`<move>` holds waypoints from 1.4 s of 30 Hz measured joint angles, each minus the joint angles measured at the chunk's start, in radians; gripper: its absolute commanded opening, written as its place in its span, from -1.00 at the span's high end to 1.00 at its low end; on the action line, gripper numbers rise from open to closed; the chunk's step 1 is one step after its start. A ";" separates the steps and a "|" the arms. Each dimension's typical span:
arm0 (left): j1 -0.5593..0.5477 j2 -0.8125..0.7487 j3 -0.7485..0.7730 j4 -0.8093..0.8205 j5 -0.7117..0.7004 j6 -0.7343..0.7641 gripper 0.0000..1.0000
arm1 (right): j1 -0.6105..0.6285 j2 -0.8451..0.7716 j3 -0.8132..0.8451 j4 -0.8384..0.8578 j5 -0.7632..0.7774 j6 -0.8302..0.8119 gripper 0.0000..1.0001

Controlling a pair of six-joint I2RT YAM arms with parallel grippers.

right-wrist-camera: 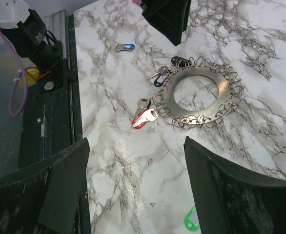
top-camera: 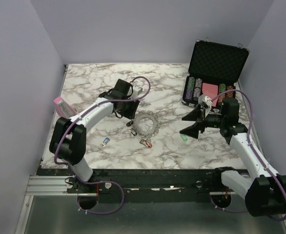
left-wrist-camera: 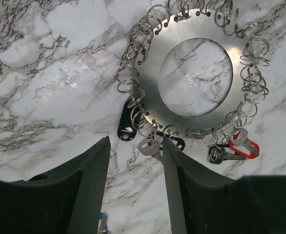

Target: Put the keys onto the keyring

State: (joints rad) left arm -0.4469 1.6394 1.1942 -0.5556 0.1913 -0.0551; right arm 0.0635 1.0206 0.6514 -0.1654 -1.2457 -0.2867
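Ring: the keyring (top-camera: 146,125) (left-wrist-camera: 147,73) (right-wrist-camera: 216,109) lies flat on the marble table (top-camera: 94,78), about mid-table between the two arms. It is a flat metal disc with a round hole and many small wire loops along its rim.
Keys at the rim: a red key (top-camera: 145,143) (left-wrist-camera: 248,147) (right-wrist-camera: 142,119) and a black key (top-camera: 132,131) (left-wrist-camera: 126,124) (right-wrist-camera: 159,79) lie against the loops, on the side nearer the arm bases and the left arm. A few more dark or bare-metal keys lie beside them. Whether any of them is threaded on a loop cannot be told.
Loose keys: a blue key (top-camera: 105,142) (right-wrist-camera: 124,47) lies well apart from the ring, toward the near left. A green key (top-camera: 184,138) (right-wrist-camera: 192,219) lies apart on the right, near the right arm's fingers.
Left arm: the left gripper (top-camera: 127,115) (left-wrist-camera: 135,146) hangs just beside the ring's left rim, pointing down at the table. Its jaws stand spread and pinch nothing. In the left wrist view a bare metal key blade shows on the table within the gap, close to one finger.
Right arm: the right gripper (top-camera: 189,124) (right-wrist-camera: 136,146) sits right of the ring, apart from it and aimed toward it. Its jaws are spread wide with nothing between them.
Far right corner: an open black case (top-camera: 216,63) holds poker chips.
Left edge: a pink object (top-camera: 61,103) lies partly hidden behind the left arm.
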 measured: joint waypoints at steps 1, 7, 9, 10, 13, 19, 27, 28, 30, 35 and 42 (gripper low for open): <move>-0.004 0.010 0.016 -0.012 0.000 0.036 -0.09 | 0.000 0.000 0.000 0.000 0.000 -0.002 -0.73; -0.029 0.071 0.111 -0.068 0.015 0.248 -0.04 | 0.000 0.007 0.000 0.000 -0.001 -0.002 -0.73; -0.047 0.091 0.126 -0.087 0.016 0.321 -0.04 | 0.000 0.011 0.000 0.000 -0.001 -0.002 -0.73; -0.058 0.101 0.129 -0.100 0.019 0.364 -0.04 | 0.000 0.013 0.000 0.000 -0.002 -0.002 -0.73; -0.081 0.132 0.139 -0.142 0.029 0.457 -0.04 | 0.000 0.019 0.000 0.000 -0.002 -0.002 -0.73; -0.080 0.206 0.251 -0.188 0.046 0.496 0.02 | -0.005 0.022 0.000 0.000 -0.002 -0.007 -0.74; -0.048 0.339 0.550 -0.230 0.174 0.321 0.30 | -0.007 0.029 0.000 -0.002 -0.008 -0.022 -0.74; -0.043 0.356 0.577 -0.231 0.182 0.276 0.30 | -0.007 0.029 0.000 -0.002 -0.008 -0.023 -0.74; -0.029 0.385 0.608 -0.232 0.183 0.159 0.31 | -0.007 0.029 0.000 -0.003 -0.009 -0.027 -0.74; -0.009 0.393 0.584 -0.242 0.146 -0.089 0.32 | -0.007 0.029 0.000 -0.008 -0.012 -0.029 -0.74; -0.023 0.401 0.561 -0.257 0.049 -0.305 0.34 | -0.007 0.029 0.000 -0.008 -0.020 -0.029 -0.74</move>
State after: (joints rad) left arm -0.4694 2.0403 1.7554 -0.8124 0.2405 -0.3599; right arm 0.0566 1.0492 0.6514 -0.1734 -1.2655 -0.3157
